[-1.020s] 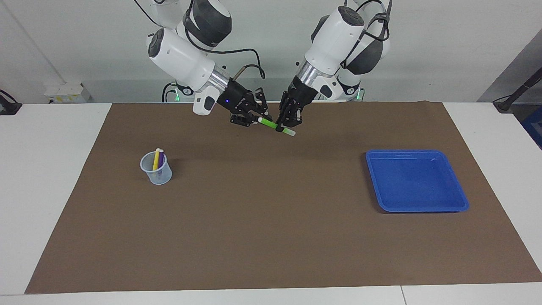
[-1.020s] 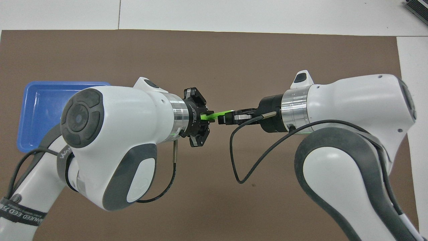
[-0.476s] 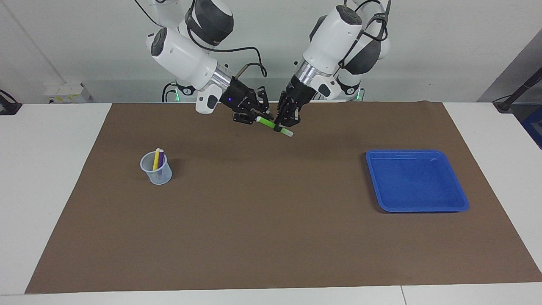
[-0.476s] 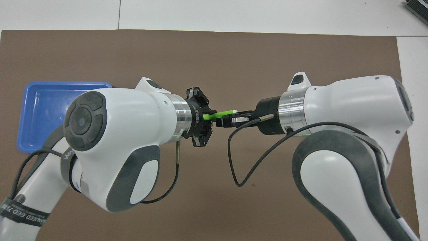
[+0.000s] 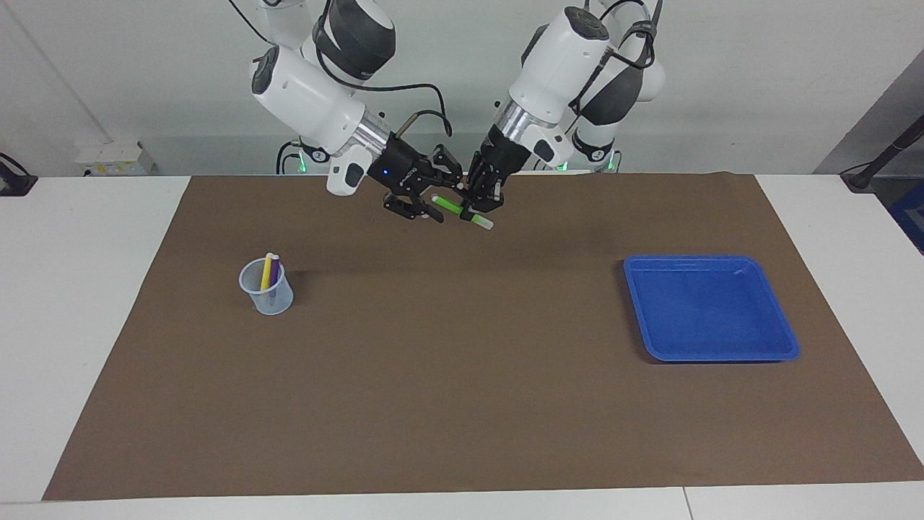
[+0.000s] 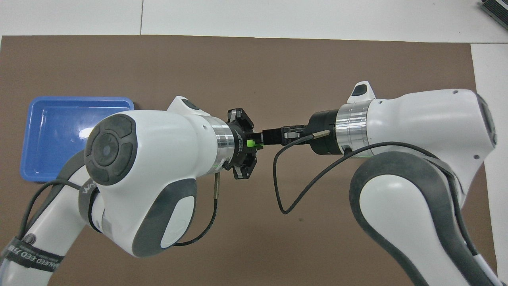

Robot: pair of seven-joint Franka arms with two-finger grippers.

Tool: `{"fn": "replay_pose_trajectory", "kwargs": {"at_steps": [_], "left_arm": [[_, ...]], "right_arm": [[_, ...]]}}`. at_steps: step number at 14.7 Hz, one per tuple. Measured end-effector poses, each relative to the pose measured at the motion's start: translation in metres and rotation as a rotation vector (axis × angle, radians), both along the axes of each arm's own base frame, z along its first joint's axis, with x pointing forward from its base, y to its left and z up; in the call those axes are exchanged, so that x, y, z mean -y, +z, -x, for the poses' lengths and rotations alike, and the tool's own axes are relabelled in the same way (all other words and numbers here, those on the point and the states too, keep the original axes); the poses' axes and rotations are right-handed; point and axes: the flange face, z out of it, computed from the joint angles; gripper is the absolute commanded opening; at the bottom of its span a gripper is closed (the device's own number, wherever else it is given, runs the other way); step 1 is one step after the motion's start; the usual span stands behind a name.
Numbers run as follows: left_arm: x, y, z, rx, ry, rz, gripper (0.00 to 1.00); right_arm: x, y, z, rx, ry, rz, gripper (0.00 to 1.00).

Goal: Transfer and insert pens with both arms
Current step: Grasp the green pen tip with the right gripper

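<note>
Green pen (image 5: 460, 211): held in the air above the brown mat (image 5: 462, 404), between the two grippers.
Left gripper (image 5: 479, 204): clenched on the pen near its pale cap end.
Right gripper (image 5: 424, 202): a second earlier closed at the pen's other end; now closing again, its fingers spread around that end.
Cup (image 5: 268, 288): already holding the yellow and purple pens.
Meaning: handover judged unfinished; the pen is now held by the left alone.
Blue tray (image 5: 709, 307): emptied.

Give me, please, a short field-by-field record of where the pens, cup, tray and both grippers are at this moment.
green pen: in the air over the brown mat, held by left gripper
right gripper: open, at the pen's other end
cup: toward the right arm's end, holding yellow pen and purple pen
blue tray: toward the left arm's end
</note>
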Motion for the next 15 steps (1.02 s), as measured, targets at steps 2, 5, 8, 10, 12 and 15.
{"fn": "replay_pose_trajectory", "kwargs": {"at_steps": [2, 5, 8, 10, 12, 15], "left_arm": [[0.0005, 0.0004, 0.0006, 0.0, -0.001, 0.0, 0.0], [-0.0009, 0.0026, 0.0007, 0.004, 0.001, 0.001, 0.0], [-0.0011, 0.0024, 0.0005, 0.003, 0.001, 0.001, 0.0], [-0.0011, 0.0024, 0.0005, 0.003, 0.001, 0.001, 0.0], [-0.0011, 0.0024, 0.0005, 0.003, 0.001, 0.001, 0.0], [-0.0011, 0.0024, 0.0005, 0.003, 0.001, 0.001, 1.0]], "right_arm": [[-0.0008, -0.0006, 0.0001, -0.001, 0.001, 0.0, 0.19], [0.0017, -0.003, -0.0012, -0.004, -0.004, 0.001, 0.07], [0.0015, -0.0026, -0.0012, -0.004, -0.004, 0.0, 0.0], [0.0015, -0.0026, -0.0012, -0.004, -0.004, 0.0, 0.0], [0.0015, -0.0025, -0.0012, -0.004, -0.004, 0.0, 0.0], [0.0013, -0.0025, -0.0011, -0.002, -0.001, 0.0, 0.0]]}}
